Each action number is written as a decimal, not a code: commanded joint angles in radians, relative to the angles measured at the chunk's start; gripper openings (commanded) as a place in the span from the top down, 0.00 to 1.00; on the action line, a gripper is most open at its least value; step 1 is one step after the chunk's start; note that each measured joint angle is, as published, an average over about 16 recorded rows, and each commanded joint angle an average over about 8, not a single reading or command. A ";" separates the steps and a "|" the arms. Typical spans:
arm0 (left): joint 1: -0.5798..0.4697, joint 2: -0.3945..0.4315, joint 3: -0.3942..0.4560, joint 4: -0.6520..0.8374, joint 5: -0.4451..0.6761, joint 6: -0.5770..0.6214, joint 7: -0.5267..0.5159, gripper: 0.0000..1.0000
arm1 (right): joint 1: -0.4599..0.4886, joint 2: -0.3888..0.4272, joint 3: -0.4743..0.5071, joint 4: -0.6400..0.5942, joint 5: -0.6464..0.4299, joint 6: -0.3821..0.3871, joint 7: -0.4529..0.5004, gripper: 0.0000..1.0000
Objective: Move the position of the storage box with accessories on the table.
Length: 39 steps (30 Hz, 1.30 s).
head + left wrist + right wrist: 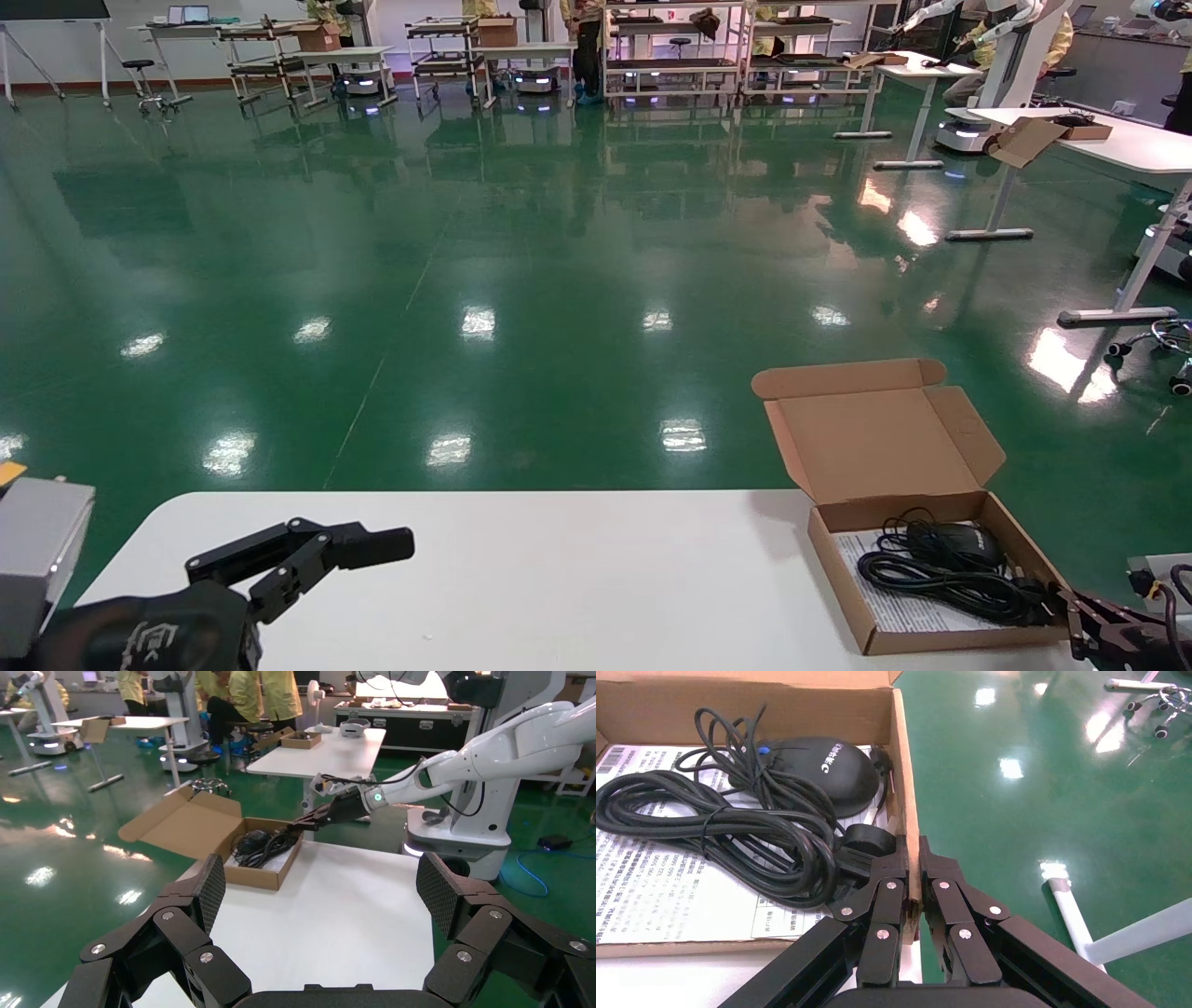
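pinching the storage box (pixel 903 755) side wall, right hand (pixel 913 855) pressed together; left hand (pixel 323 896) spread, idle

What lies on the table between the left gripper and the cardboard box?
Nothing: the head view shows bare table between the left gripper and the box.

matt corrugated cardboard storage box (pixel 931 578), smooth white table (pixel 559 578)

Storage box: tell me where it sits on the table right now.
In the head view the storage box sits open at the table's far right corner, lid flap raised. The right tool pinches its right side wall, beside the mouse.
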 commanded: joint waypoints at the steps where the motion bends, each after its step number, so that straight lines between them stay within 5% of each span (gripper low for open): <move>1: 0.000 0.000 0.000 0.000 0.000 0.000 0.000 0.00 | 0.000 0.001 0.002 0.000 0.003 0.001 -0.004 0.04; 23: 0.000 0.000 0.000 0.000 0.000 0.000 0.000 0.00 | 0.011 0.015 0.024 0.009 0.034 -0.012 -0.034 0.00; 39: 0.000 0.000 0.000 0.000 0.000 0.000 0.000 0.00 | 0.061 0.070 0.035 0.056 0.049 -0.170 -0.025 0.00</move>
